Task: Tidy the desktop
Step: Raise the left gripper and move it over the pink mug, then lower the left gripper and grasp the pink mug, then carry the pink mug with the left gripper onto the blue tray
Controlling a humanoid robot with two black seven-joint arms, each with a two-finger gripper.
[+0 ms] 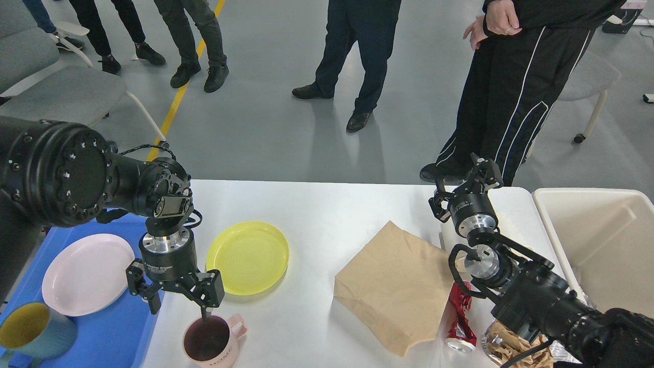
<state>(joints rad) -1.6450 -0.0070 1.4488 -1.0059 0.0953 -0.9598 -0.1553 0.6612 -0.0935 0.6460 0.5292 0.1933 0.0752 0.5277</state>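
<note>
The white desktop (327,204) holds a yellow plate (248,257), a pink mug (210,341), a brown paper bag (396,286) and a crushed red can (461,317). My left gripper (179,309) is open and points down just above the pink mug's rim, one finger over the mug's mouth and the other to its left. My right gripper (467,181) is open and empty above the desktop's far right, beyond the paper bag.
A blue tray (120,332) at the left holds a pink plate (87,273) and a teal mug (30,332). A beige bin (603,240) stands at the right. A container of crumpled brown paper (513,347) sits at the front right. People stand beyond the table.
</note>
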